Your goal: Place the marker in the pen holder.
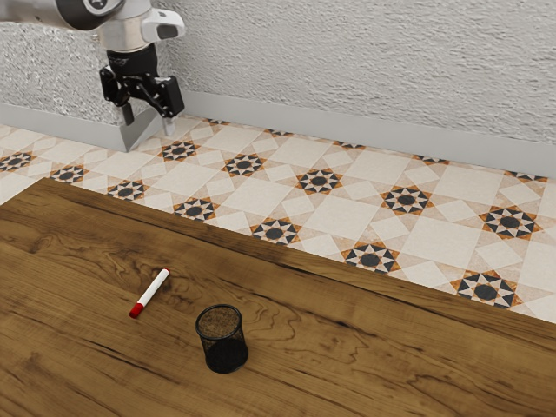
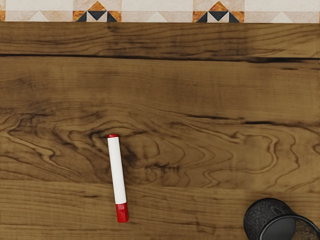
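My gripper (image 1: 148, 124) is high above the table (image 1: 347, 365), jaws apart, nothing between them. Marker (image 2: 117, 172) lies flat on the wood, well below my jaws; pen holder (image 1: 224, 353) upright beside it, also below them. Likely handling: light, stiff, smooth barrel, may roll or slip if nudged; hardly fragile. Best hold: mid-barrel, one jaw either side, closing across its width. Long axis level, roughly square to the floor-side table edge: small red end toward that edge, longer red cap (image 2: 122, 213) away.
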`<state>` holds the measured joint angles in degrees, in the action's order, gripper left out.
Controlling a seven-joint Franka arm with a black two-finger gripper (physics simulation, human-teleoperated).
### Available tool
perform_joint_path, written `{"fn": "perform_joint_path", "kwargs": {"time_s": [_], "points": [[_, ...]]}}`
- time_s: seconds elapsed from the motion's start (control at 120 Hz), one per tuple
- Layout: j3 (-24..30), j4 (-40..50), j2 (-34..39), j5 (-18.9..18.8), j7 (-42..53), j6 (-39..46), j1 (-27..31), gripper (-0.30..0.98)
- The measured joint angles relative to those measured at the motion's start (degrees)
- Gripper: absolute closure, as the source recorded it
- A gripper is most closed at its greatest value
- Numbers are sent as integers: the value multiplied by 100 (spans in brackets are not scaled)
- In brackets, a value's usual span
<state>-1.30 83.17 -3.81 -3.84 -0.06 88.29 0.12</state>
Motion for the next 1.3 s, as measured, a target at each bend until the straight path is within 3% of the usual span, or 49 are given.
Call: {"fn": "perform_joint_path", "kwargs": {"time_s": [0.233,0.367,0.467,0.6,0.825,1.3], "points": [[-6,-4,-77,60,-44,131,97,0],[-5,299,-1375,-103,-83,919,740,0],[-6,1282,-1842,-157,-87,1939,1065,0],[-18,2254,-1929,-168,-71,3178,1227,0],[13,2667,-2194,-122,-54,4289,1184,0],[57,3142,-2146,-100,-107,5004,1175,0]]}}
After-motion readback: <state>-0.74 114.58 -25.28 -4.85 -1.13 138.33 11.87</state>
